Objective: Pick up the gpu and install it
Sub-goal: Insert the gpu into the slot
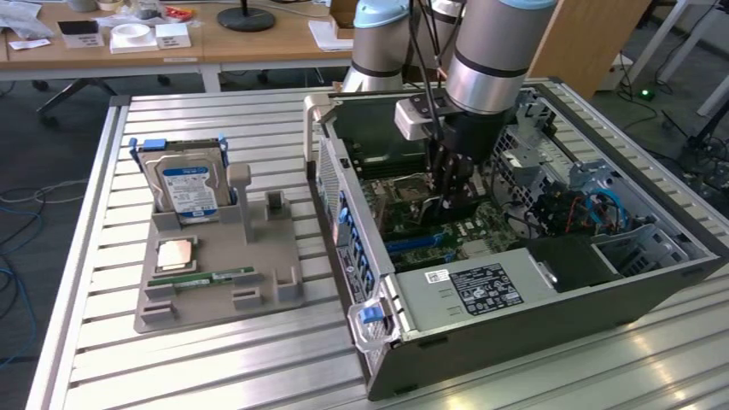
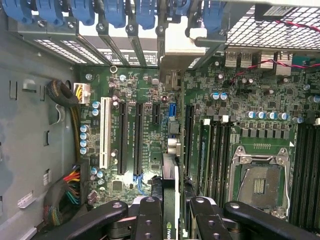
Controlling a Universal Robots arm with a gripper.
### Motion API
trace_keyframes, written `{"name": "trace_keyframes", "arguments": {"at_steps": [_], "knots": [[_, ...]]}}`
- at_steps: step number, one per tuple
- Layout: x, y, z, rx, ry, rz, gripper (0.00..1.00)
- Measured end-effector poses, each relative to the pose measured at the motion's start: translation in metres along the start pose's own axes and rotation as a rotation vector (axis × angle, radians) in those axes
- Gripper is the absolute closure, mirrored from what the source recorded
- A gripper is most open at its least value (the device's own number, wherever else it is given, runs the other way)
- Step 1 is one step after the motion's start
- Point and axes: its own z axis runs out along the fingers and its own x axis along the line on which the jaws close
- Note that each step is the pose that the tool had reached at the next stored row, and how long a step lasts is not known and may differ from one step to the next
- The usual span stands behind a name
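My gripper (image 1: 448,203) is down inside the open computer case (image 1: 535,329), over the green motherboard (image 1: 456,231). Between its black fingers (image 2: 149,220) I see the gpu (image 2: 170,200) edge-on: a thin dark card with a green logo. The gripper (image 2: 172,222) is shut on it. The card runs from the fingers toward the rear of the case, where its silver bracket (image 2: 177,47) meets the slot openings. It stands over the expansion slots (image 2: 137,135), between a short blue slot (image 2: 172,110) and a long black one (image 2: 188,132). Whether its edge sits in a slot is hidden.
Blue retaining clips (image 2: 115,12) line the rear of the case. The CPU socket (image 2: 260,182) and memory slots (image 2: 217,150) lie beside the card, and cable bundles (image 2: 65,192) sit by the case wall. On the slatted table, a grey fixture (image 1: 217,299) holds a hard drive (image 1: 188,188), a CPU (image 1: 174,254) and a memory stick (image 1: 201,277).
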Motion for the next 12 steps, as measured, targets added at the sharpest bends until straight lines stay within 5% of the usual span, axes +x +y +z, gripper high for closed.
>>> {"name": "trace_keyframes", "arguments": {"at_steps": [12], "knots": [[0.0,0.0,0.0016,0.0001,-0.0003,0.0,0.74]]}}
